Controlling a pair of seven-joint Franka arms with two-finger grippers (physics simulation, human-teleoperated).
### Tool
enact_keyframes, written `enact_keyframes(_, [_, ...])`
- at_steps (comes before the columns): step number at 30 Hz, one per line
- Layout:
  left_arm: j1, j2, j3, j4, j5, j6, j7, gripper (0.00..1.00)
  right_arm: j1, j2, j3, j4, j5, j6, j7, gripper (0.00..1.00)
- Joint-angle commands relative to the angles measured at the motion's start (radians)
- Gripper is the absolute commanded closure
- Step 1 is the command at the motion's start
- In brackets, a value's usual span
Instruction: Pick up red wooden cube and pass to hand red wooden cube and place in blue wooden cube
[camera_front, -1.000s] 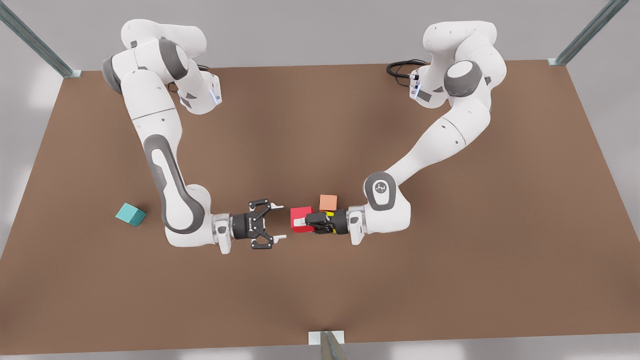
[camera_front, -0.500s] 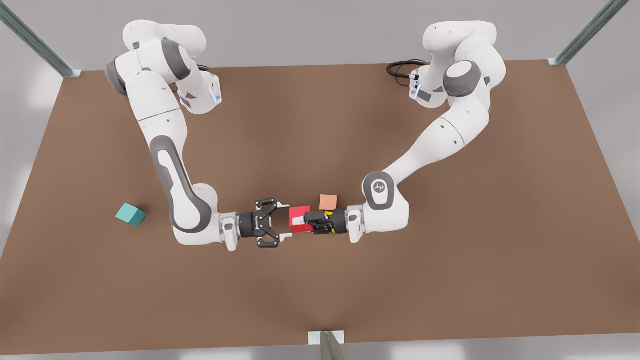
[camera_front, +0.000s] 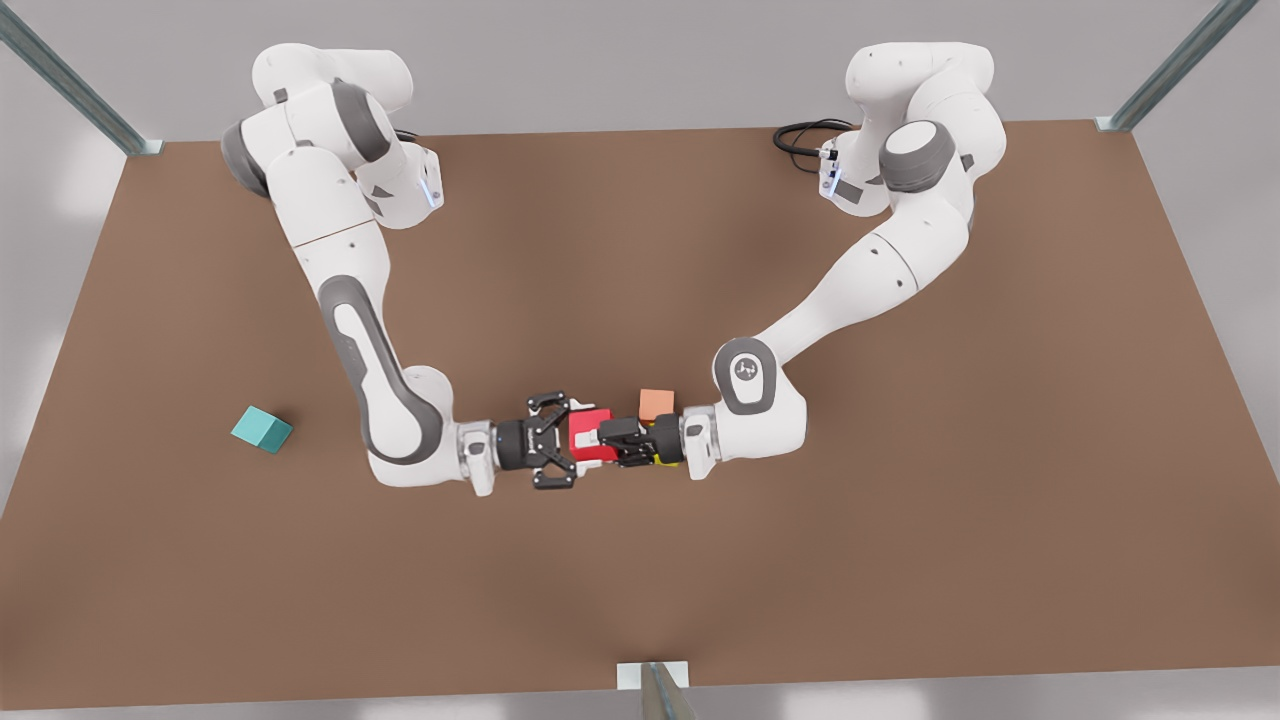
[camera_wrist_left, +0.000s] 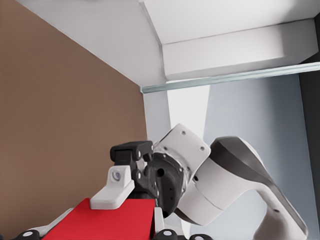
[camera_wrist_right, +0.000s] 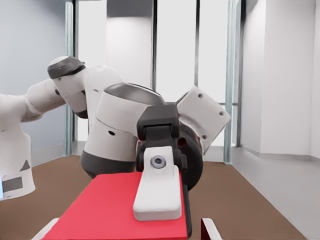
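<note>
Right in the middle of the flat brown table, toward its near edge, the two grippers meet nose to nose over the small bright red wooden cube.

The left gripper is the one on the front view's right. It's clamped on the red cube from that side, one white pad flat on the top face and the other underneath.

The right gripper comes in from the front view's left and sits round the opposite end of the same cube, turned a quarter from the other one so it brackets the side faces. Honestly I can't tell if its jaws are actually pinching the cube or just sitting beside it.

So the red cube is between the two grippers, with the left one definitely holding it.

A small salmon-orange cube sits on the table just behind the left gripper. The small teal wooden cube is well off toward the front view's left, alone on the table, turned at an angle. A black cable loops at the far edge by the left arm's base.
</note>
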Motion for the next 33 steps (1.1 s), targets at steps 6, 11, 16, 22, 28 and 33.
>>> enact_keyframes(6, [0.001,-0.004,-0.002,0.001,-0.023,-0.004,0.106,0.48,0.008,0.004,0.0,0.007,0.013,0.006,-0.029,0.58])
enact_keyframes(11, [0.001,-0.003,-0.002,0.001,-0.023,-0.004,0.106,0.21,0.008,0.004,0.0,0.008,0.013,0.006,-0.029,0.58])
enact_keyframes(16, [0.001,-0.003,-0.002,0.001,-0.023,-0.004,0.106,0.0,0.005,0.004,0.0,0.008,0.015,0.006,-0.029,0.58])
enact_keyframes(22, [0.072,-0.027,-0.008,-0.033,-0.018,0.005,0.106,0.0,0.002,0.004,0.0,0.008,0.012,0.006,-0.027,0.58])
enact_keyframes(28, [0.403,-0.093,-0.067,-0.243,0.011,-0.171,0.144,0.0,-0.113,-0.001,-0.015,0.007,-0.245,-0.029,-0.012,0.58])
enact_keyframes(33, [0.785,-0.202,-0.344,-0.12,1.378,-1.43,-0.742,0.0,-0.217,-0.002,-0.089,0.125,-0.885,-0.048,0.272,0.58])
